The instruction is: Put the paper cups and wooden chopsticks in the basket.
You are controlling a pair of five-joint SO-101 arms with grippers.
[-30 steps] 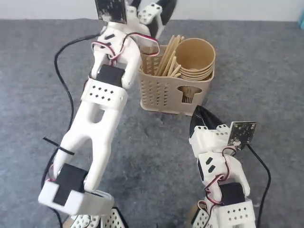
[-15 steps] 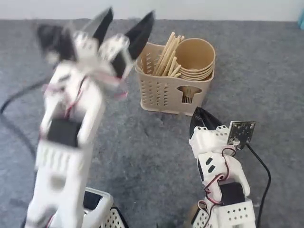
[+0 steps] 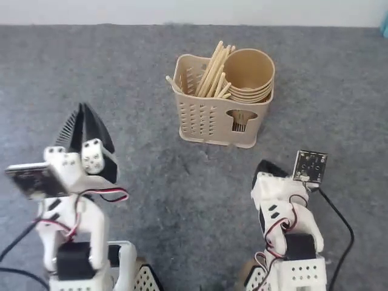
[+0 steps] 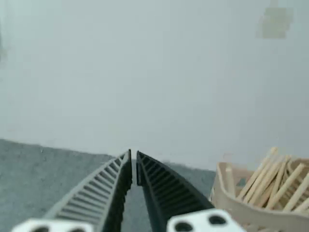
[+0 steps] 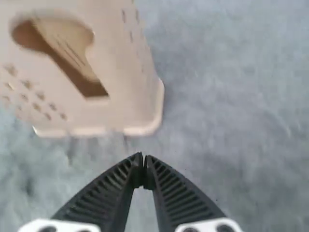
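Beige basket (image 3: 206, 116) with rows of small slots; tan cups (image 3: 251, 65); pale wood chopsticks (image 3: 213, 65); grey flecked mat (image 3: 170, 188); white arms (image 3: 284, 209); black ribbed left gripper (image 4: 133, 155), right gripper (image 5: 143, 157).

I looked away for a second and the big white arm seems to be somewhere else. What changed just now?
The left gripper pulled back from beside the basket toward its own base. It was open half a second ago and has now shut on nothing. The right gripper drew back slightly from the basket and stayed shut. The basket, with the cups and chopsticks inside it, stayed put.
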